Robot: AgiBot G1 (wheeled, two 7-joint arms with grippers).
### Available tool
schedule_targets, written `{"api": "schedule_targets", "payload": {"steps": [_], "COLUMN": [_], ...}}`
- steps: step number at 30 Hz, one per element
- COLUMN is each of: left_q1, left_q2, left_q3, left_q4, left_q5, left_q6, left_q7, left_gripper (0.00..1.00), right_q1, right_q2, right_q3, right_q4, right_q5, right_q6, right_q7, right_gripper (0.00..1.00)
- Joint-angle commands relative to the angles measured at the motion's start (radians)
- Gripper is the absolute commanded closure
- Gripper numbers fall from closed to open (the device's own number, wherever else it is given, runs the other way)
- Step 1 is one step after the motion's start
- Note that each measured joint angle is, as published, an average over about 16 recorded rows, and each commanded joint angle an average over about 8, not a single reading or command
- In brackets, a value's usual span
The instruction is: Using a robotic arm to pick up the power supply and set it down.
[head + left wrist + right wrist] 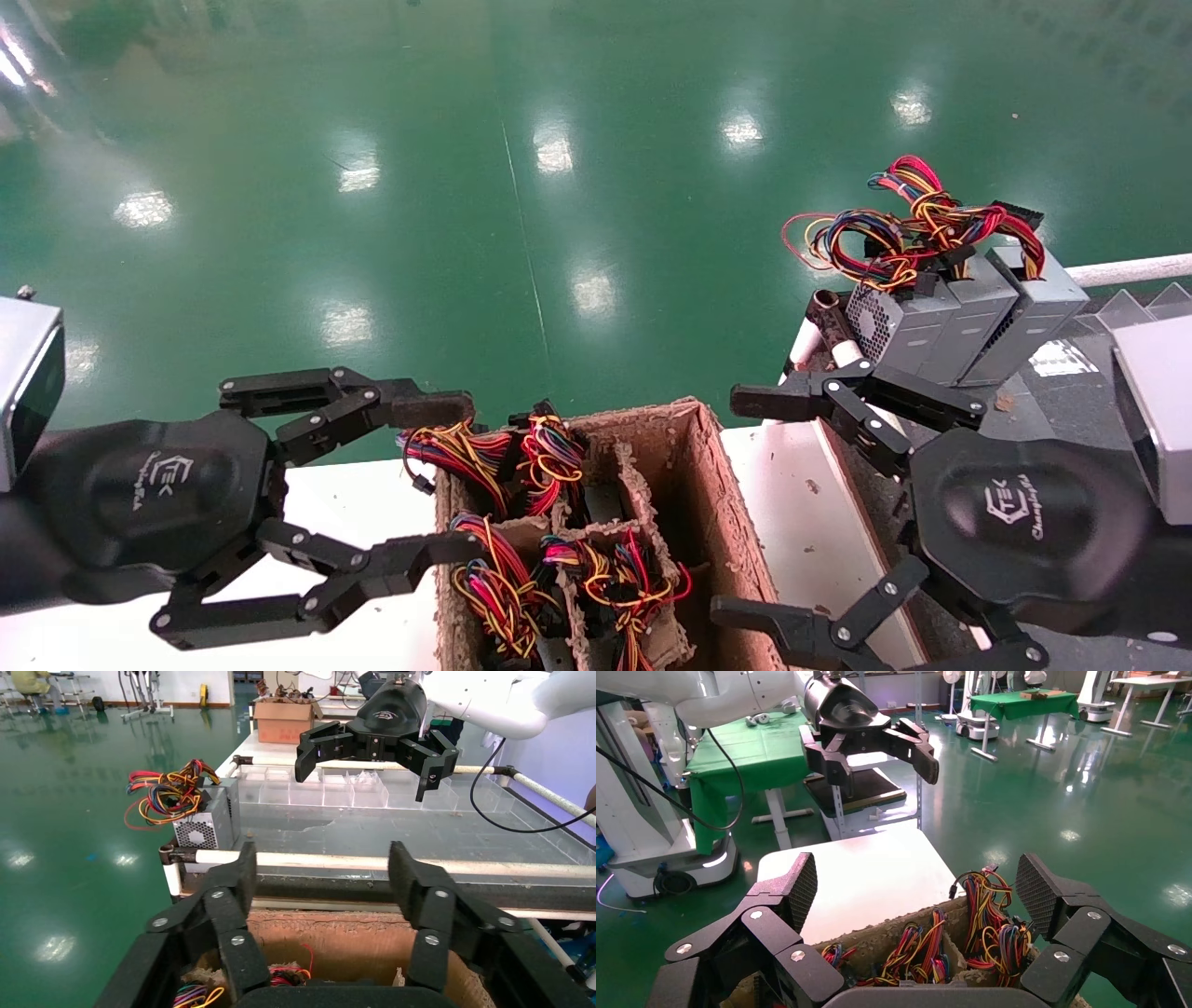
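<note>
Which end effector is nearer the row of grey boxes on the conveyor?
Right. The right end effector hangs open just before the grey boxes; the left end effector sits open across the cardboard box.

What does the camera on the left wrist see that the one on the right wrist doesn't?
Only the left wrist view shows the grey power supplies standing at the end of the conveyor-like bench, and clear plastic trays behind. Only the right wrist view shows the white table top and a green-draped table. Both show the cardboard box of coloured wires below an open claw, with the other arm's open claw facing: the right claw in one, the left claw in the other.
</note>
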Motion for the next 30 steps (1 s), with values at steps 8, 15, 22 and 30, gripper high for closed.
{"api": "schedule_targets", "payload": {"steps": [8,15,22,30], "left_q1": [0.000,0.000,0.000,0.000], "left_q2": [0.000,0.000,0.000,0.000], "left_q3": [0.000,0.000,0.000,0.000], "left_q4": [0.000,0.000,0.000,0.000], "left_q5": [0.000,0.000,0.000,0.000], "left_q6": [0.000,0.000,0.000,0.000], "left_q7": [0.000,0.000,0.000,0.000], "left_gripper": [1.00,1.00,0.96,0.01], "right_q1": [-0.003,0.001,0.010,0.006], "right_q2": [-0.001,-0.021,-0.095,-0.210], "right_q3": [-0.018,-0.080,-0.169,-0.274], "right_q4": [0.010,0.039,0.048,0.047], "right_q5": [-0.042,-0.149,-0.248,-0.368], "right_q6": [0.020,0.051,0.039,0.044], "right_q7": [0.008,0.054,0.101,0.135], "right_gripper": [0.00,0.00,0.00,0.31]}}
